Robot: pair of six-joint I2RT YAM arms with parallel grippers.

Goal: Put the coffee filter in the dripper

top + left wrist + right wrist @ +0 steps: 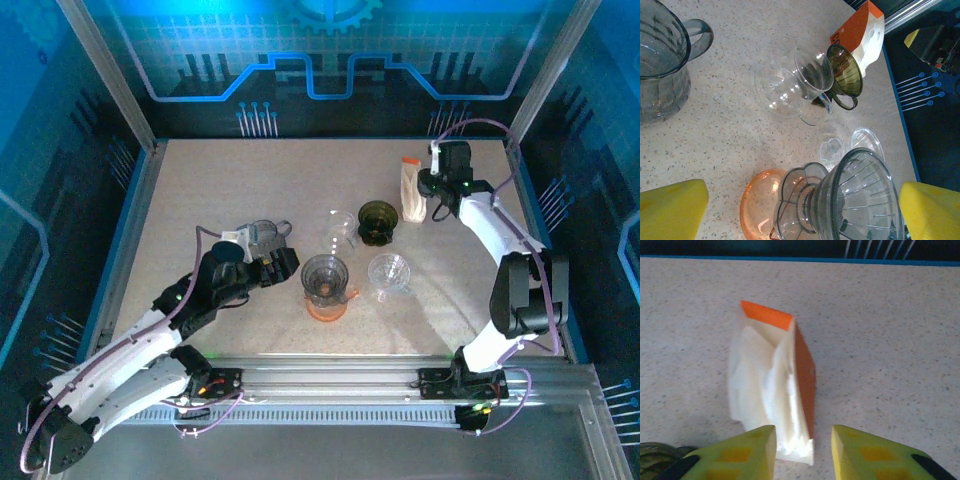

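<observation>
The coffee filters are a white stack in an orange-backed pack [772, 385] lying at the back right of the table [411, 190]. My right gripper [804, 450] is open, its yellow fingers not yet around the pack, with a gap on the right side. In the top view it [433, 204] sits just right of the pack. A smoked grey dripper [860, 200] stands on an orange saucer [757, 200] in the middle of the table [325, 278]. My left gripper [800, 215] is wide open with this dripper beyond its fingers, held by neither.
A dark green dripper [378, 220] stands left of the pack. A clear dripper [390, 275] and a clear glass piece [341, 230] stand near the grey one. A grey pitcher [262, 235] sits beside my left gripper [290, 263]. Metal frame posts border the table.
</observation>
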